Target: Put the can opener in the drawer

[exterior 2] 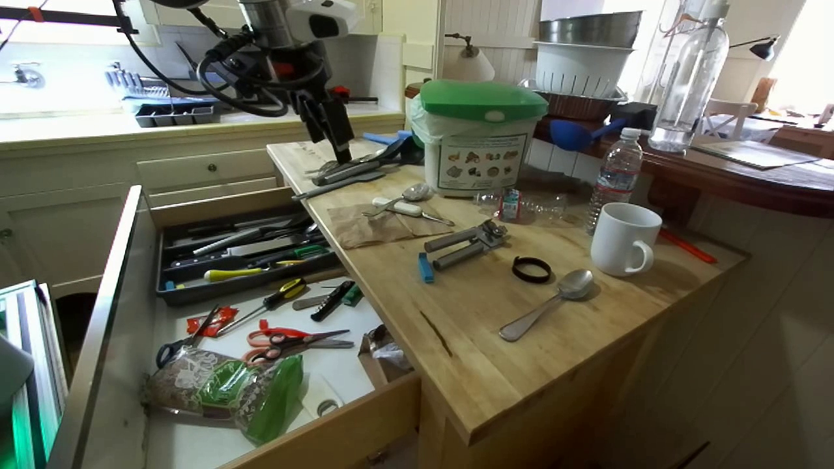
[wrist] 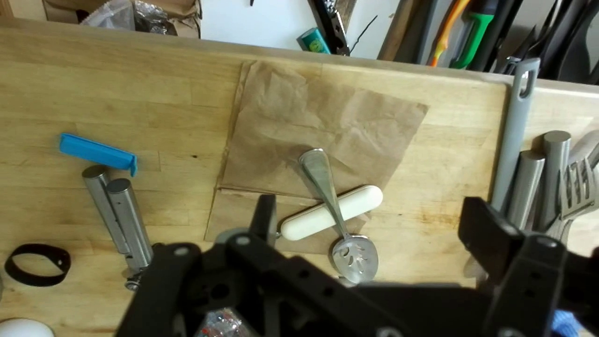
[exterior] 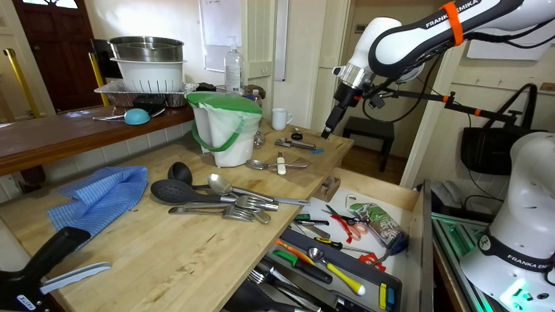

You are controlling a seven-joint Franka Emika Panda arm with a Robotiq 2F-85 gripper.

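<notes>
At left in an exterior view, the drawer (exterior 2: 329, 426) stands pulled out, holding a dark utensil tray (exterior 2: 208, 293) and a plastic bag (exterior 2: 225, 384); that much of the job looks ready. On the wooden counter (exterior 2: 502, 391) to its right, a slotted spoon (exterior 2: 417, 192) lies across a white-handled tool (exterior 2: 402, 207) on brown paper (exterior 2: 352, 231). Farther right is the can opener (exterior 2: 483, 240), lying on the counter with its two grey handles toward the drawer side. A blue clip (exterior 2: 425, 267) sits just beside the handle ends, and a black ring (exterior 2: 531, 268) lies near the head. The can opener is not yet grasped, so most of the task appears to remain: reaching it, gripping, lifting, carrying it over the drawer and letting go.

In the wrist view, the can opener is at left, its head end partly hidden by the black gripper (wrist: 372, 215). To its right, the gripper's two fingers (wrist: 489, 222) stand well apart, holding nothing; the slotted spoon shows on the counter beyond the gap. In an exterior view, the arm (exterior: 394, 50) comes in from the upper right, bent at the wrist so that the gripper slants down above the counter. It probably has to shift toward the can opener and come down before the fingers can close.
</notes>
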